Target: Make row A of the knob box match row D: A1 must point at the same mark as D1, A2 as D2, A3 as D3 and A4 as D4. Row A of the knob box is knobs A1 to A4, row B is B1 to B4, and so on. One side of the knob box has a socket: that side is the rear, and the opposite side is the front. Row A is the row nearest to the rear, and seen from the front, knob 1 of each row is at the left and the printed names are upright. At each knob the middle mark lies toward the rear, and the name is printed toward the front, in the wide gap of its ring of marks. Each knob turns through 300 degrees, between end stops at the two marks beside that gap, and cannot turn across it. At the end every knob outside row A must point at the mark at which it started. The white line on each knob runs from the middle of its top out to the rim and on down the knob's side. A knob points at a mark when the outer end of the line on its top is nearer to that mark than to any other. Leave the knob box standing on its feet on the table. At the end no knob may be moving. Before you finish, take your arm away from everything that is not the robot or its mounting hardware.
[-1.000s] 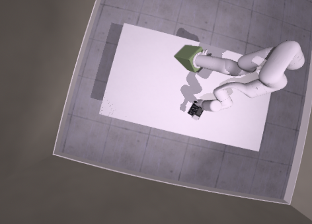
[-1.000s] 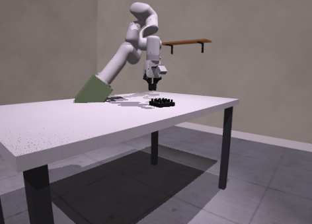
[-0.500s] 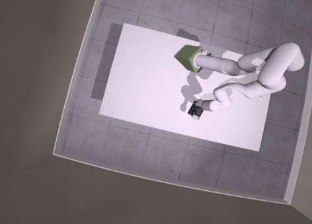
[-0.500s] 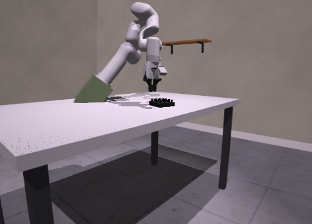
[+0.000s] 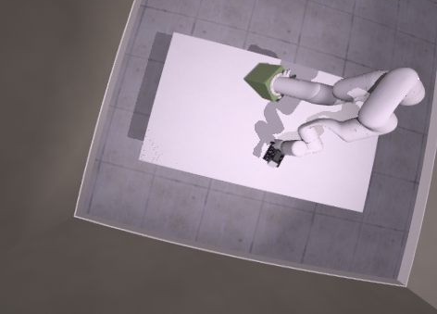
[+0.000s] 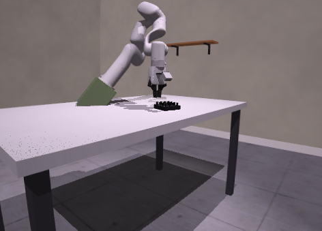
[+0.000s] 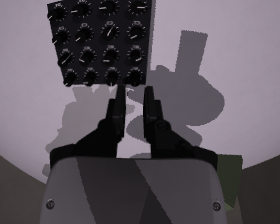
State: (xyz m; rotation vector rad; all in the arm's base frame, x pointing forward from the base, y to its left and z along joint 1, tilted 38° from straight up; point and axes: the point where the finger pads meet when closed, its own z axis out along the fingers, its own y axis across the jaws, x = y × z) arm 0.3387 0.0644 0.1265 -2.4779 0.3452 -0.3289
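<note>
Knob box [image 7: 100, 40] sits flat on its feet on the white bench [image 6: 102, 123], near the bench's right-hand end in the exterior view, and you can see all 16 knobs from the wrist camera. Your claw [image 7: 131, 100] hangs above the bench, apart from the box, at the edge of the row lying nearest the camera. The fingers are set to a narrow gap with only bare bench showing between them, so the claw grips nothing.

Judging by that, treat the turning work as not visibly under way: no knob is in the grip, and in the two left columns of the wrist view the knobs of the two outer rows already point about alike. The white lines can be made out on nearly all the knobs, many of them slanting, but you cannot read marks or printed names, nor spot the socket side. So you cannot tell which edge row is A. What remains, as far as you can judge, is the matching of the row A knobs in the two right columns of that view, with the 12 knobs outside row A left alone.
</note>
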